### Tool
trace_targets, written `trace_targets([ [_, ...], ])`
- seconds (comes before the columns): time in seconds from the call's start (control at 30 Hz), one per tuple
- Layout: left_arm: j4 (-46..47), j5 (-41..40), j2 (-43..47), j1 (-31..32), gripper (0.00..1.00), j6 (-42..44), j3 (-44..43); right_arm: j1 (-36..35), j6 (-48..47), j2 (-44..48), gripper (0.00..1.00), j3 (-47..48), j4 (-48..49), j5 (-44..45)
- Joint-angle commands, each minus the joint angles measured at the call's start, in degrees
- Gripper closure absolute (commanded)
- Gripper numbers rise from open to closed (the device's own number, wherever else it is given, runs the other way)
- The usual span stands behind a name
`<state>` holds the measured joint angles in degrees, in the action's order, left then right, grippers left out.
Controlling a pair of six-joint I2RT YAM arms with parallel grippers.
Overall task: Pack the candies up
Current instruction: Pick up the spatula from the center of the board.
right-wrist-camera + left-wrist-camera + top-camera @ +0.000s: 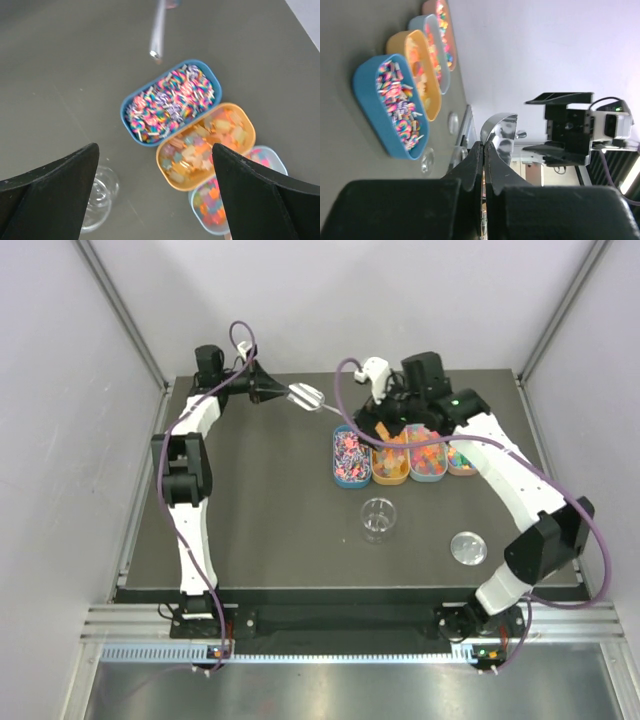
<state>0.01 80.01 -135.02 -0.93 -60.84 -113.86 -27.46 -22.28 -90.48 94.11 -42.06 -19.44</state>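
While the right pincer gapes, the candies apparently lie well below.

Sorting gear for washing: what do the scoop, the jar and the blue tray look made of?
Scoop: polished metal, by its mirror glare. Jar: clear glass or plastic, fully see-through. Blue tray: matte, opaque plastic, likely.

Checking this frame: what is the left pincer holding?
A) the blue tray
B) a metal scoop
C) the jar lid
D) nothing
B: the left pincer is shut on the shiny scoop, which sticks out past its tips, while the lid and the blue tray sit on the table apart from it.
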Motion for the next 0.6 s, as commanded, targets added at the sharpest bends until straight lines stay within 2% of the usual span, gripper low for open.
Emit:
trace_targets([
  [0.0, 29.4, 2.8, 3.3, 0.1, 1.00, -22.4, 1.9, -3.6, 1.5, -0.5, 0.04, 6.7, 1.9, 1.2],
  [0.1, 30.8, 3.0, 4.5, 0.4, 1.00, -23.4, 5.1, -5.9, 2.2, -1.1, 0.04, 8.2, 4.1, 2.9],
  [0.33, 30.5, 2.8, 5.7, 0.8, 1.00, -22.7, 5.7, -7.8, 0.6, -8.3, 0.03, 20.7, -3.4, 3.3],
  [0.57, 32.2, 3.1, 7.5, 3.1, 1.00, -22.7, 6.9, -8.2, -0.3, -12.1, 0.03, 20.2, -6.4, 5.1],
])
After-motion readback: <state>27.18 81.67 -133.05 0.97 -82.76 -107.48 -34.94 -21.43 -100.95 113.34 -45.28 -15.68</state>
